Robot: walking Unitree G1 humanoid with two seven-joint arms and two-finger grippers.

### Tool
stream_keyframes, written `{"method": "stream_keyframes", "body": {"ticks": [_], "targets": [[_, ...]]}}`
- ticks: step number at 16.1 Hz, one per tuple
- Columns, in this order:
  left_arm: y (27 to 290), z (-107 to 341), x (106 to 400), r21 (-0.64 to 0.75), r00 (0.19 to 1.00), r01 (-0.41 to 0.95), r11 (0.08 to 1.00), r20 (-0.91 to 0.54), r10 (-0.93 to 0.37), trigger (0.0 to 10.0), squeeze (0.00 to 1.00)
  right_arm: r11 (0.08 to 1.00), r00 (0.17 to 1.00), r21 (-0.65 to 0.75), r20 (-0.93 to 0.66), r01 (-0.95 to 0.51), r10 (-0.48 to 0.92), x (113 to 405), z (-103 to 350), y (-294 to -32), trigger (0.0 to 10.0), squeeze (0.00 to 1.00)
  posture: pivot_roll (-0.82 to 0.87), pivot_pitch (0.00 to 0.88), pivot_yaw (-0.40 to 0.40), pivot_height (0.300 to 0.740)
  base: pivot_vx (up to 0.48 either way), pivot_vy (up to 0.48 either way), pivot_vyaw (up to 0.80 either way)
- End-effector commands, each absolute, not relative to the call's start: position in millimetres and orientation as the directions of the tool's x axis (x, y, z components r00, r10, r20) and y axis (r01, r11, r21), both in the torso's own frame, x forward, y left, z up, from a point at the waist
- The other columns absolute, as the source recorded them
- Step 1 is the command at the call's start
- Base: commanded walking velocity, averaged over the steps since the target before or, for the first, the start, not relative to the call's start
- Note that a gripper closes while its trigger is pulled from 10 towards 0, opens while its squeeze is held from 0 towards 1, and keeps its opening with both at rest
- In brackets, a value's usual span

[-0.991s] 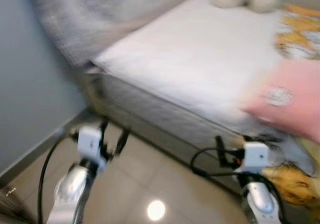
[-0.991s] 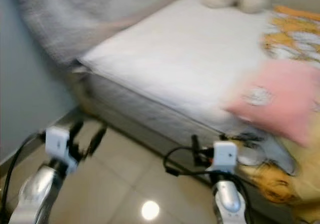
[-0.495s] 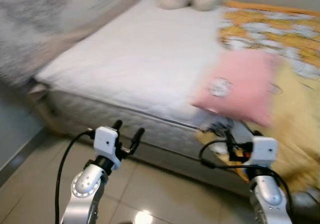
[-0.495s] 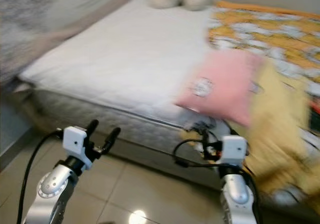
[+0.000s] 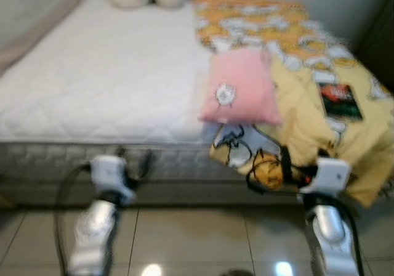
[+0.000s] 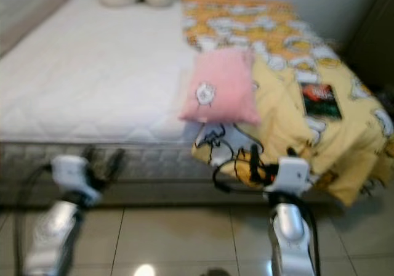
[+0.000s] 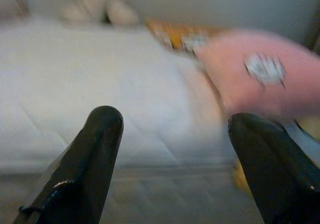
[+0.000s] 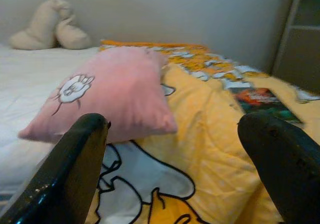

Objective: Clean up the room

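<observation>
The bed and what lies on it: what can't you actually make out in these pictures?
- Book cover on the yellow blanket: too small and blurred to read, both eye views.
- Beige plush toy: cut off by the top edge in the eye views; far and soft in the wrist views.
- Pink pillow emblem: blurred, design unclear.
- Left gripper: motion-blurred in the eye views.
</observation>
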State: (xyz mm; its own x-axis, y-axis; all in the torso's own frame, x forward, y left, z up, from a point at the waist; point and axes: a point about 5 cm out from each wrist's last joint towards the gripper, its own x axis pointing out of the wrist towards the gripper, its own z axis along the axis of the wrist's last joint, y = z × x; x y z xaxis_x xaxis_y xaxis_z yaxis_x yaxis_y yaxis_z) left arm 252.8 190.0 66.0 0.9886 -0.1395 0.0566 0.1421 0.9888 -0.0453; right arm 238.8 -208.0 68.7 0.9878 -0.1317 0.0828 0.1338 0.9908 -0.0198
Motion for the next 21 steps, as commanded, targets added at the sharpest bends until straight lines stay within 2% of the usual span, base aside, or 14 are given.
{"method": "stream_keyframes", "body": {"ticks": [1, 3, 8, 10, 14, 16, 21], "targets": [[180.9, 77.3, 256.4, -0.035, 0.983, 0.158, 0.987, 0.097, -0.154, 10.0, 0.0, 0.983, 0.978, -0.016, 0.11, 0.181, -0.178, 243.1, 78.8, -216.5, 10.0, 0.0, -0.08, 0.0, 0.007, 0.74, 0.0, 0.0, 0.0], [168.5, 90.3, 263.4, 0.034, 0.97, 0.207, 0.978, 0.123, -0.21, 10.0, 0.0, 0.98, 0.978, -0.031, 0.082, 0.197, -0.193, 243.6, 77.8, -216.0, 10.0, 0.0, -0.08, 0.0, -0.004, 0.74, 0.0, 0.0, 0.0], [147.7, 94.4, 260.8, 0.072, 0.965, 0.245, 0.967, 0.077, -0.25, 10.0, 0.0, 0.99, 0.994, -0.09, 0.033, 0.11, -0.108, 250.5, 78.8, -203.4, 10.0, 0.0, -0.07, 0.0, -0.013, 0.74, 0.0, 0.0, 0.0], [146.6, 101.1, 259.6, 0.106, 0.959, 0.262, 0.959, 0.08, -0.271, 10.0, 0.0, 0.997, 0.998, -0.067, 0.037, 0.049, -0.047, 256.2, 81.8, -194.9, 10.0, 0.0, -0.05, 0.0, -0.014, 0.74, 0.0, 0.0, 0.0], [141.2, 106.0, 262.1, 0.125, 0.959, 0.26, 0.957, 0.086, -0.272, 10.0, 0.0, 0.999, 0.998, -0.023, 0.04, 0.044, -0.043, 261.9, 85.1, -192.3, 10.0, 0.0, -0.03, 0.0, -0.025, 0.74, 0.0, 0.0, 0.0], [139.8, 106.6, 266.0, 0.104, 0.96, 0.263, 0.959, 0.068, -0.271, 10.0, 0.0, 0.996, 0.998, -0.065, 0.002, 0.059, -0.059, 268.7, 81.6, -191.9, 10.0, 0.0, -0.04, 0.0, -0.013, 0.74, 0.304, -0.369, 0.0], [132.8, 109.7, 275.5, 0.077, 0.952, 0.288, 0.954, 0.087, -0.294, 10.0, 0.0, 0.998, 0.999, -0.036, 0.023, 0.05, -0.05, 271.6, 84.8, -191.5, 10.0, 0.0, -0.07, 0.0, 0.007, 0.74, 0.249, -0.406, 0.0]]}}
